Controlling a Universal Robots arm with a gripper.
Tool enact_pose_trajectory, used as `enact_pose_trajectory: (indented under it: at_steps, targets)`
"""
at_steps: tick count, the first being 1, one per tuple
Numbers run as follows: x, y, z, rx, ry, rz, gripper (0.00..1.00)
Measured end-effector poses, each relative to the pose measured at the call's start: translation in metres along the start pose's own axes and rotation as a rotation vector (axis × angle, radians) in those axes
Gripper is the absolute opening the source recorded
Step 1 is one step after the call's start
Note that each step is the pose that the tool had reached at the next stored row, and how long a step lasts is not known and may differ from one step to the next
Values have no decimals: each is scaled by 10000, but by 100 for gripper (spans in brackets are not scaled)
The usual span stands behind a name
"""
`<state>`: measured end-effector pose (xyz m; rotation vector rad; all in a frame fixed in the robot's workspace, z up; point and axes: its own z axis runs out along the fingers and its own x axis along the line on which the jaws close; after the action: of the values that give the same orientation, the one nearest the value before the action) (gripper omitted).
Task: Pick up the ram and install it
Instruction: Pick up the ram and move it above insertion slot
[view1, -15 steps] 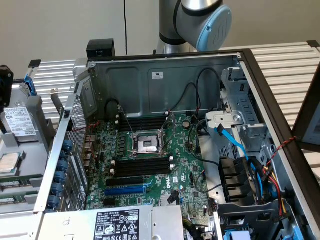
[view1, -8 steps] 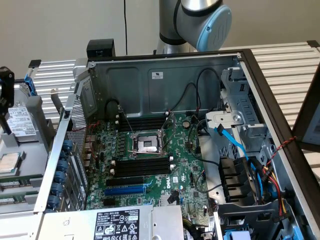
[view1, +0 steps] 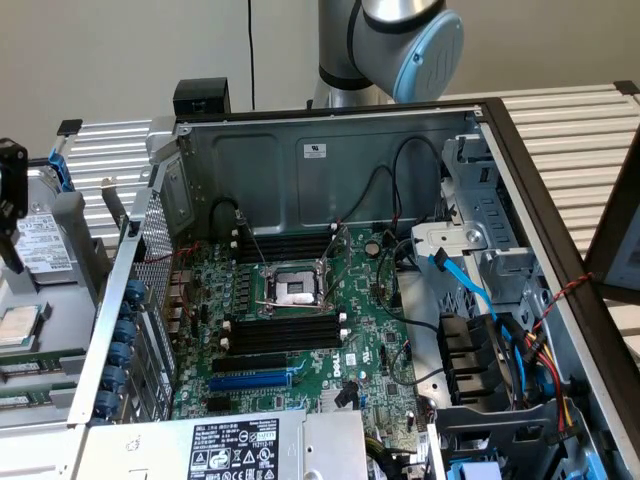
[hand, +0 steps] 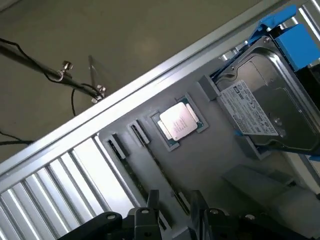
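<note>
Wrist view: the ram (hand: 158, 166) is seen on edge in a grey tray (hand: 215, 165) beneath the gripper (hand: 174, 196), whose fingers are spread apart and empty, and it is judged light, stiff and fragile, best gripped across its flat faces, with a second stick (hand: 125, 160) just beside it and a processor (hand: 177, 122) and hard drive (hand: 260, 115) near.

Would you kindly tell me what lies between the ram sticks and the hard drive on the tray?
A square processor chip lies between the ram sticks and the hard drive, as the wrist view shows.
</note>
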<state>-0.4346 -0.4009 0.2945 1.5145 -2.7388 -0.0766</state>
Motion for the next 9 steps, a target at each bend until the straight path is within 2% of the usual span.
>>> enact_pose_trajectory:
  at_steps: [9]
  targets:
    - [2, -6, 128, -23, 80, -1638, 39]
